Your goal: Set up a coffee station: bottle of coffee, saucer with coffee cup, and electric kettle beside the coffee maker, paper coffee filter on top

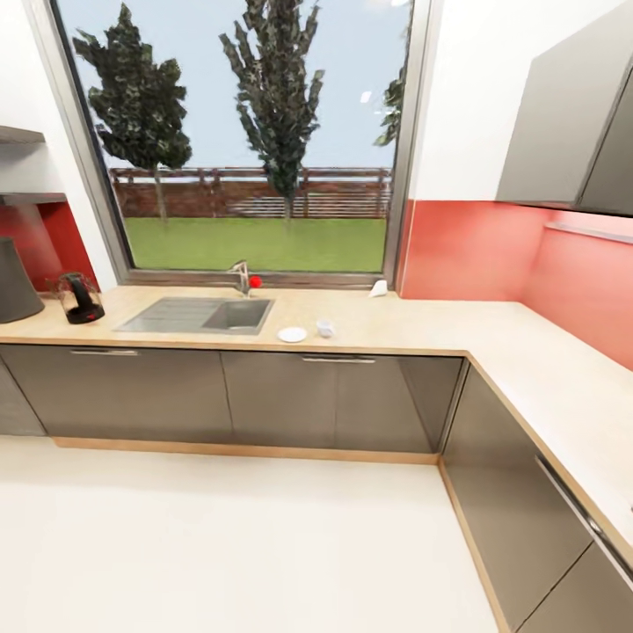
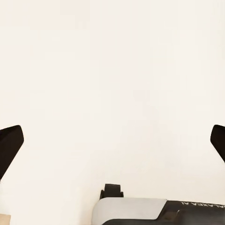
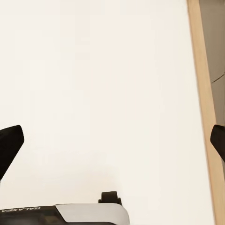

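Observation:
The kitchen countertop (image 1: 422, 330) runs under the window and turns down the right side. On it a white saucer (image 1: 292, 334) lies just right of the sink, with the small white coffee cup (image 1: 326, 328) just right of it, apart. A white paper coffee filter (image 1: 378, 288) lies by the window corner. The glass electric kettle (image 1: 81, 299) stands far left. Beside it a tall dark grey object (image 1: 16, 281), cut by the frame edge, may be the coffee maker. The bottle of coffee is out of view. My left gripper (image 2: 112, 145) and right gripper (image 3: 112, 145) hang open over the floor, holding nothing.
An inset steel sink (image 1: 198, 315) with a tap (image 1: 242, 277) sits left of the saucer. Grey cabinet fronts (image 1: 264, 396) line an L-shaped corner. A wall cabinet (image 1: 571, 123) hangs at upper right, grey shelf boards (image 1: 31, 198) at upper left. Cream floor (image 1: 237, 545) lies ahead.

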